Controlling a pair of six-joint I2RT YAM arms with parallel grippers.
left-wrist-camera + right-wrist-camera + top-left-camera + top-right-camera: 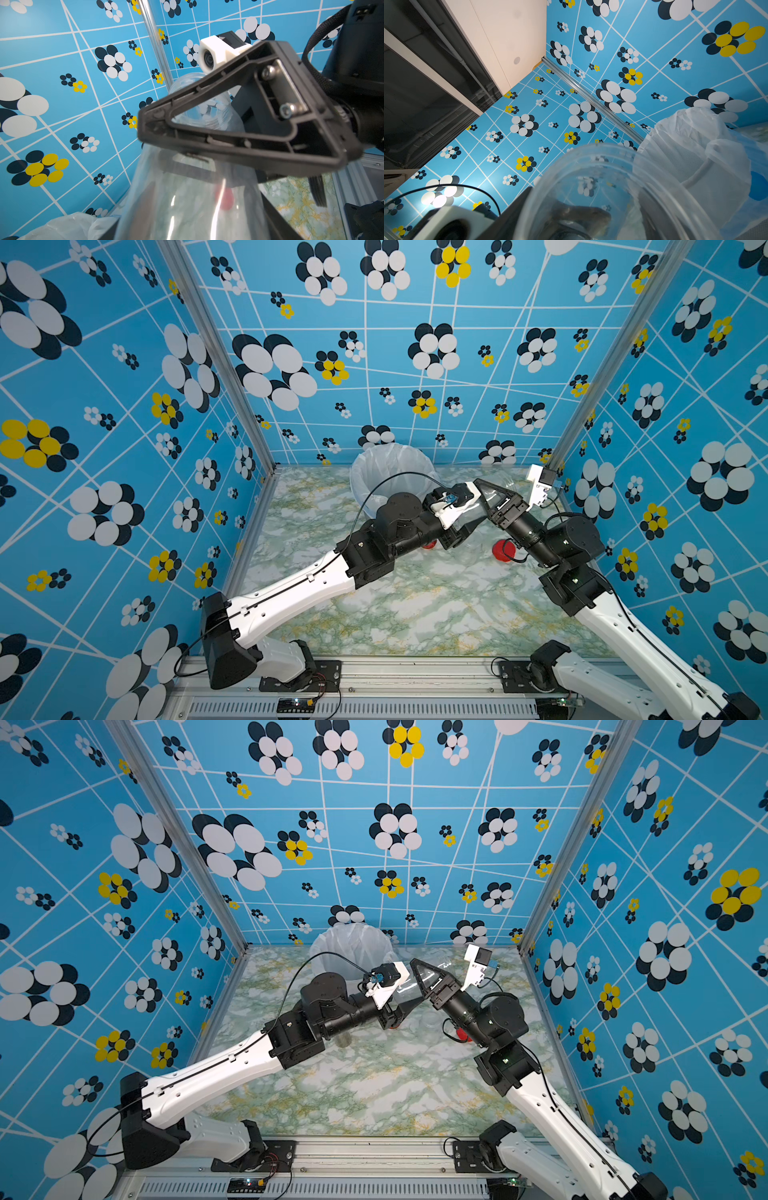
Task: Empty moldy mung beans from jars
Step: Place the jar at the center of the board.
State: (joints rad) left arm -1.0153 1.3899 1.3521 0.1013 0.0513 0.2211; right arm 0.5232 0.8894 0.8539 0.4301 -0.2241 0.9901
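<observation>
A clear, lidless jar (473, 511) (409, 992) hangs tilted above the table, between my two grippers and just in front of the bin. My left gripper (467, 522) (191, 218) is opening around its lower body (187, 197). My right gripper (484, 493) (417, 973) (587, 199) straddles the jar's upper part, fingers (228, 145) against the wall. In the right wrist view, a small olive-brown clump of mung beans (581, 214) shows deep inside, below the open rim (612, 149). Another clear jar (344, 1039) stands under my left forearm.
The bucket lined with a white bag (374, 464) (332, 944) (691, 145) stands at the back, left of the grippers. Two red lids (503, 551) (429, 545) lie on the marble tabletop (415, 605) below the arms. Patterned walls close in three sides.
</observation>
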